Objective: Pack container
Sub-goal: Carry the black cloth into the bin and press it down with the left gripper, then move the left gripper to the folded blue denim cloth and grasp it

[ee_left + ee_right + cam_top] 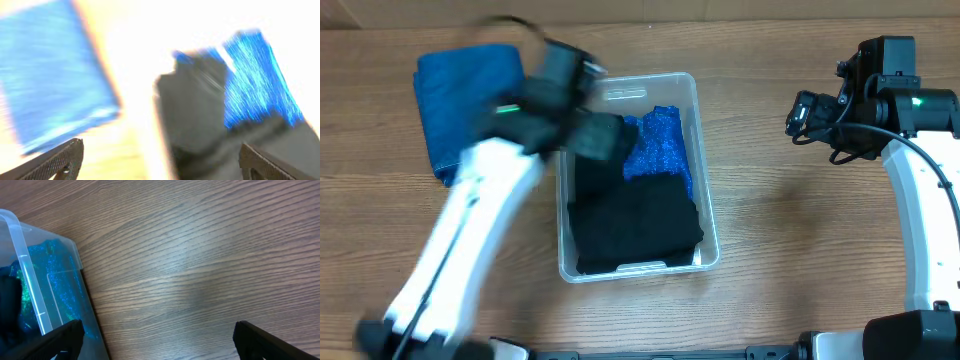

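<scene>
While the left arm showed only as a blur over the 10 o'clock corner of the container [710, 205], its tool [160, 162] stood wide with nothing between the fingers. The container sat at the middle of the desk [800, 230]. Inside it, a black cloth [635, 225] filled the 6 o'clock end and a sparkly blue cloth [660, 145] lay toward 1 o'clock. A folded blue cloth [455, 105] lay flat on the desk just outside, at 10 o'clock from the container. The right tool [160, 340] was also wide and empty, hanging over bare wood at 3 o'clock, well apart from the container.

The step in hand looked like fetching that folded cloth, the last piece outside. To do it well, the left tool needed to come down square over the fold and pinch through all the layers near one edge, so nothing peeled open on the lift. The carry needed to clear the thick rim. The free space at 12 o'clock seemed the best place to set it down flat.
</scene>
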You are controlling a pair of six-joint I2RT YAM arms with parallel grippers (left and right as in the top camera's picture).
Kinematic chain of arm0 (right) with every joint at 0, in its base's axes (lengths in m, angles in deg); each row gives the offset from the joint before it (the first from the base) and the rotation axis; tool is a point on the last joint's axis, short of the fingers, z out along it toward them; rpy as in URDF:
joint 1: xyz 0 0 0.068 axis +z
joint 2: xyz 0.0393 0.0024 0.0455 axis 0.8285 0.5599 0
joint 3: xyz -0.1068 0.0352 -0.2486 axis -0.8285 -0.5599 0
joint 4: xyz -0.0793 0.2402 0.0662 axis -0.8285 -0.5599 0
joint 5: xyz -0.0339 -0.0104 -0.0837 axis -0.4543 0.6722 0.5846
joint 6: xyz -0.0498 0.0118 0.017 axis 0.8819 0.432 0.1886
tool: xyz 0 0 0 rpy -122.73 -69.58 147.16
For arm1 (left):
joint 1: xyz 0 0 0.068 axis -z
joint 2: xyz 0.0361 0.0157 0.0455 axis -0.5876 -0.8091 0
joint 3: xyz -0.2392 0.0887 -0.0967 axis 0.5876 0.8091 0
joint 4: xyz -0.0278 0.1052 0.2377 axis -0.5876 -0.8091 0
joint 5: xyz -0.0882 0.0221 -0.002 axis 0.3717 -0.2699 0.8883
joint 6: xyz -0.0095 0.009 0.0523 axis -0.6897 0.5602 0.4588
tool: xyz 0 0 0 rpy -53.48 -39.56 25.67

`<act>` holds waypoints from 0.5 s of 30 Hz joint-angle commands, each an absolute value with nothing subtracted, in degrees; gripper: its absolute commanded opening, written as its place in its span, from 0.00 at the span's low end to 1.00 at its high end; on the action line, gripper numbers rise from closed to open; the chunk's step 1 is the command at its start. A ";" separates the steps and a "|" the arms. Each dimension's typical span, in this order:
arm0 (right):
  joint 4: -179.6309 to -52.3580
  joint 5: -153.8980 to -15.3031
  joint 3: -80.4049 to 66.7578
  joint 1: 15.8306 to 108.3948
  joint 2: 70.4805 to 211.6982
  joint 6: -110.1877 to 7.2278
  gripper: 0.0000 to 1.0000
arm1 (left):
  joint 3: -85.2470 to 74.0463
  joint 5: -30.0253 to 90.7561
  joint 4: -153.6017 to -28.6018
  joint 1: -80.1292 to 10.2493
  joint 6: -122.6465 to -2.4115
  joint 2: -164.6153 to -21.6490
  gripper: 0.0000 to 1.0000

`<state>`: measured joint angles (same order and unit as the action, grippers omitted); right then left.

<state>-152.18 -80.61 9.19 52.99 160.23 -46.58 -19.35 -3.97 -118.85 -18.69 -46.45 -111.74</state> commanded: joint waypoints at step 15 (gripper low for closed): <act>-152.38 -80.55 9.32 53.03 160.09 -46.78 1.00 | -20.38 41.95 -96.88 -71.91 -42.93 -145.12 1.00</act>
<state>-152.46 -80.63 9.19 52.99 160.23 -46.56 -20.59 30.56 -100.42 -72.92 -45.19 -139.28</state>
